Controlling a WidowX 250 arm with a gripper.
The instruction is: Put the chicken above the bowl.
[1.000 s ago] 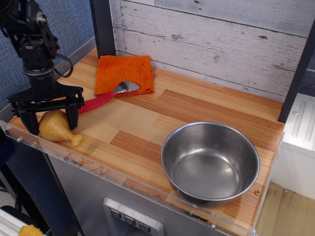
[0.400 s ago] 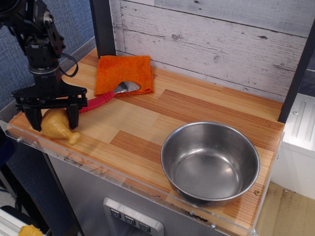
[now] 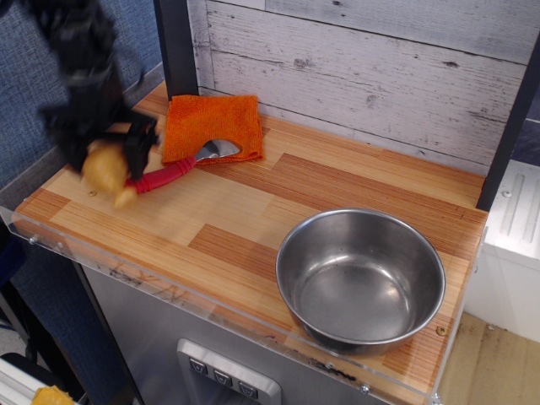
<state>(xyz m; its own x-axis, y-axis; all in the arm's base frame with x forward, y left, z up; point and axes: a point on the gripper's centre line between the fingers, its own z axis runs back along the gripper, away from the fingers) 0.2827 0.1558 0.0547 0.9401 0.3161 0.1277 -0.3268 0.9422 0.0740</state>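
table [image 3: 253, 219]: wooden counter, plank wall behind
bowl [image 3: 361, 279]: steel, empty, front right, well apart from the arm
cloth [image 3: 213, 125]: orange, back left, spoon [image 3: 181, 167] with red handle lying partly on it
gripper [image 3: 103, 156]: blurred, far left, jaws closed round the chicken
chicken [image 3: 107, 171]: held, seems clear of the table, bone tip down
step: carry phase, judged
next: swing right to the back side of the bowl, lower, release
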